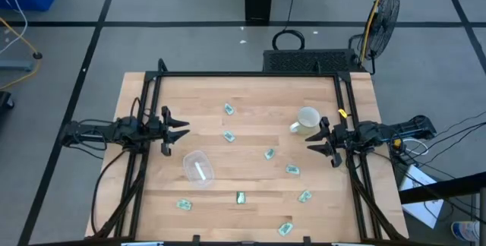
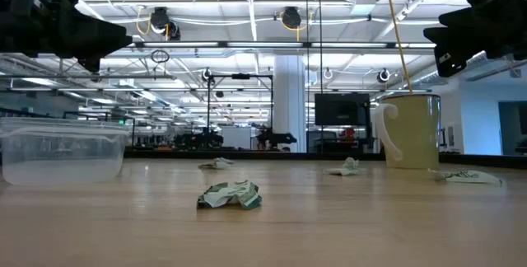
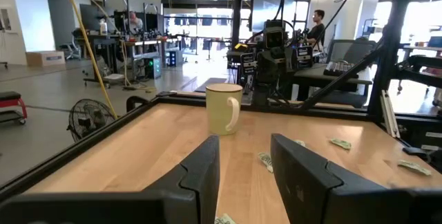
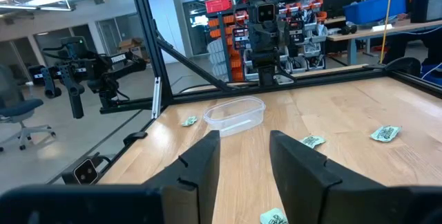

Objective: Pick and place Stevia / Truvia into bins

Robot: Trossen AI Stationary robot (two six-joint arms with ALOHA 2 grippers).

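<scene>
One clear bin (image 1: 197,167) sits on the bench (image 1: 250,94), well to the side of the white mug (image 1: 307,118) and nearer the left arm. Inside it, the high view shows a single pale strip lying along the floor, its long axis running roughly away from the front edge; whether that is a packet I cannot tell. The mug stands upright with its handle turned toward the bin; its contents are not visible.

Eight Stevia packets (image 1: 269,154) lie scattered flat on the wood, all outside the bin. Two lie between bin and mug, farther back (image 1: 228,109) (image 1: 229,136); two more sit below the mug (image 1: 292,169) (image 1: 304,196); four run along the front edge (image 1: 183,204) (image 1: 241,197) (image 1: 285,228). They point every which way, several skewed diagonally. In the low view the nearest one (image 2: 230,194) looks crumpled.

The left end effector (image 1: 181,129) hovers above the bench beside the bin, fingers (image 3: 200,175) apart and holding nothing. The right end effector (image 1: 314,143) hangs just beside the mug, fingers (image 4: 200,162) likewise spread and empty.
</scene>
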